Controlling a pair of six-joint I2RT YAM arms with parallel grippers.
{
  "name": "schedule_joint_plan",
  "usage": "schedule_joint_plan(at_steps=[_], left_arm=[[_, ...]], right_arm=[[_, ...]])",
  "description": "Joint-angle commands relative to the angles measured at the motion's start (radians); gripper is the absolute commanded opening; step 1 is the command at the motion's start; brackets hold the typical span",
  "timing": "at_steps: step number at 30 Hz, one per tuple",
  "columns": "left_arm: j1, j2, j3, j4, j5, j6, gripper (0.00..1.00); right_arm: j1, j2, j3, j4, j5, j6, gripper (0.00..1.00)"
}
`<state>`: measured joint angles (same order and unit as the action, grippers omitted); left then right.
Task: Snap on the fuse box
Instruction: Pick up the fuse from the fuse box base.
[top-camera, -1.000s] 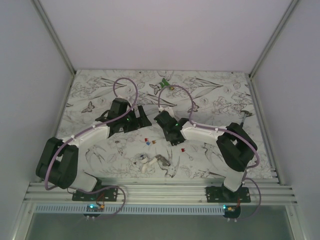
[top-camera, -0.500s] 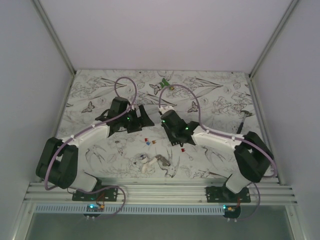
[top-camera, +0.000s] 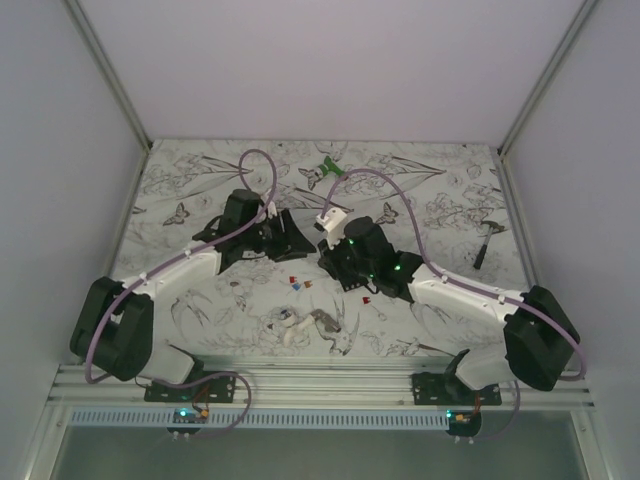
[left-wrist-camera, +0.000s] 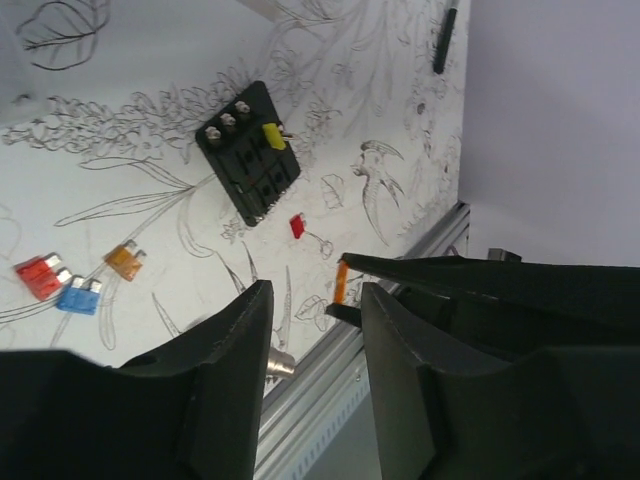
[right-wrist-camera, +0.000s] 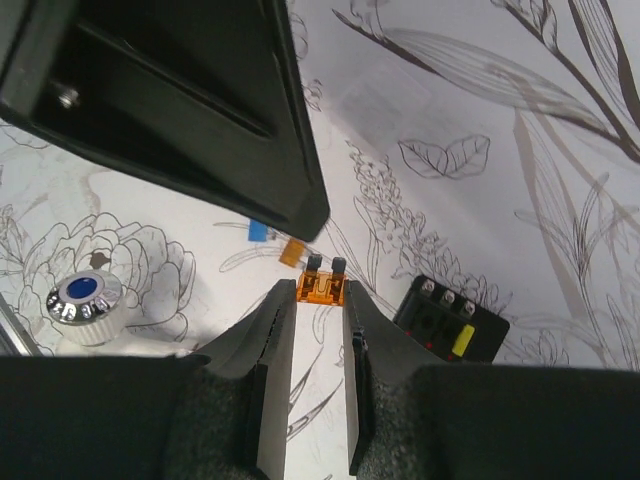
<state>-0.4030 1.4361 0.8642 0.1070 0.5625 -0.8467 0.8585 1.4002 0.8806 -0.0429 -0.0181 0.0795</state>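
A: Starting with the left gripper: open or closed?

B: Partly open, with nothing between the fingers. Carried on an arm folded sharply at the elbow close to its base, then stretched long and low toward the middle of the table, with the wrist turned inward to face the right gripper.

A: And over there?

B: Clamped on an orange fuse, gripping the body and leaving both prongs poking out past the fingertips. Reaches in on a long forearm, with the elbow thrown far out to the right and the wrist angled down at the table. Sits tip to tip with the left gripper, very near; cannot tell whether touching.

A: Where to look for the fuse box?

B: Flat on the table, ahead of the left gripper's fingertips and slightly to their left, apart from them. From the right wrist, found just below and right of the pinched fuse, beyond the fingertips and not touching them. Carries a yellow fuse in one slot.

A: Anything loose nearby?

B: A small red fuse just beside the box, on the side toward the left gripper. Farther left of those fingers, a loose orange fuse, a blue fuse and a bigger red fuse, lying close together. Left of the right gripper's fingers, a white knob with a blue cap.
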Motion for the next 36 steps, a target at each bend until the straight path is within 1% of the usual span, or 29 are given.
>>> schedule_joint_plan(at_steps=[1, 7, 11, 17, 21, 24, 28, 31, 32, 36], left_arm=[[-0.023, -0.038, 0.022, 0.026, 0.041, -0.023, 0.42], [-0.034, -0.04, 0.02, 0.031, 0.031, -0.023, 0.35], [-0.036, -0.039, 0.02, 0.032, 0.031, -0.026, 0.29], [-0.036, -0.037, 0.013, 0.032, 0.018, -0.031, 0.25], [-0.038, -0.039, 0.016, 0.033, 0.02, -0.034, 0.2], [-0.044, -0.044, 0.018, 0.033, 0.02, -0.032, 0.13], [-0.052, -0.047, 0.021, 0.033, 0.016, -0.032, 0.0], [-0.054, -0.057, 0.021, 0.033, 0.008, -0.037, 0.0], [-0.054, -0.065, 0.02, 0.032, 0.0, -0.038, 0.0], [-0.056, -0.109, 0.013, 0.034, -0.046, -0.037, 0.0]], right_arm=[[-0.011, -0.021, -0.011, 0.115, -0.087, -0.043, 0.18], [-0.018, -0.024, -0.02, 0.169, -0.128, -0.032, 0.18], [-0.023, -0.021, -0.023, 0.182, -0.131, -0.028, 0.17], [-0.032, -0.021, -0.034, 0.209, -0.13, -0.019, 0.17], [-0.034, -0.021, -0.041, 0.228, -0.131, -0.014, 0.17], [-0.036, -0.02, -0.043, 0.239, -0.131, -0.011, 0.17], [-0.036, -0.02, -0.046, 0.261, -0.133, -0.004, 0.17], [-0.039, -0.028, -0.051, 0.276, -0.134, 0.01, 0.18], [-0.042, -0.032, -0.054, 0.284, -0.134, 0.018, 0.18], [-0.062, -0.069, -0.098, 0.364, -0.163, 0.081, 0.34]])
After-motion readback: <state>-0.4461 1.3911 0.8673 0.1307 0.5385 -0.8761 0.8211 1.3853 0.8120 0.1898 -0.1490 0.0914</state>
